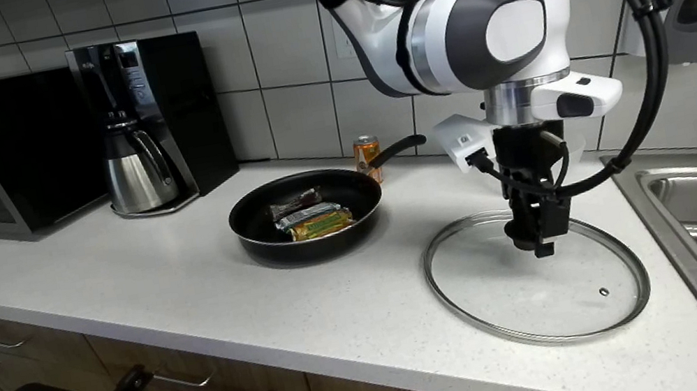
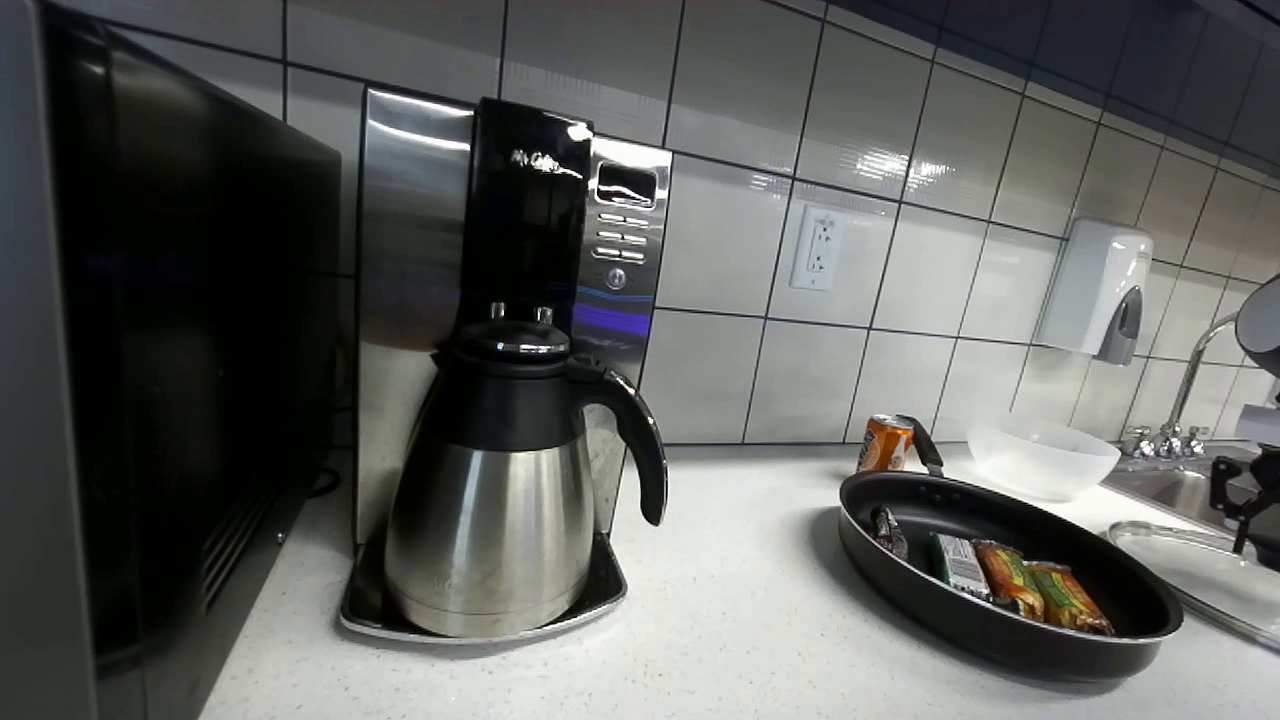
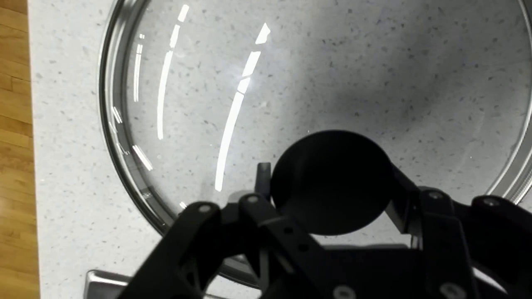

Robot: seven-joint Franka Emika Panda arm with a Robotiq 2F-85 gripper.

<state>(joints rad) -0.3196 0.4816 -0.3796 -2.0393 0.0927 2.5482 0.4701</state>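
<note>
My gripper (image 1: 538, 243) is low over a round glass lid (image 1: 507, 300) with a metal rim. Its fingers lie on both sides of the lid's round black knob (image 3: 332, 187) and are closing on it in the wrist view. The gripper (image 3: 330, 176) hides part of the lid's near rim there. The lid looks flat at counter level in an exterior view. The gripper (image 2: 1245, 500) and lid (image 2: 1200, 570) show only partly at the edge of an exterior view. A black frying pan (image 1: 246, 241) holding several wrapped snack bars (image 1: 317, 218) stands apart from the lid.
A metal sink (image 1: 672, 226) is beside the lid. An orange can (image 1: 367, 153) stands behind the pan near its handle. A translucent bowl (image 2: 1042, 455) is by the wall. A coffee maker with a steel carafe (image 1: 139, 174) and a microwave (image 1: 22, 151) stand farther along the counter.
</note>
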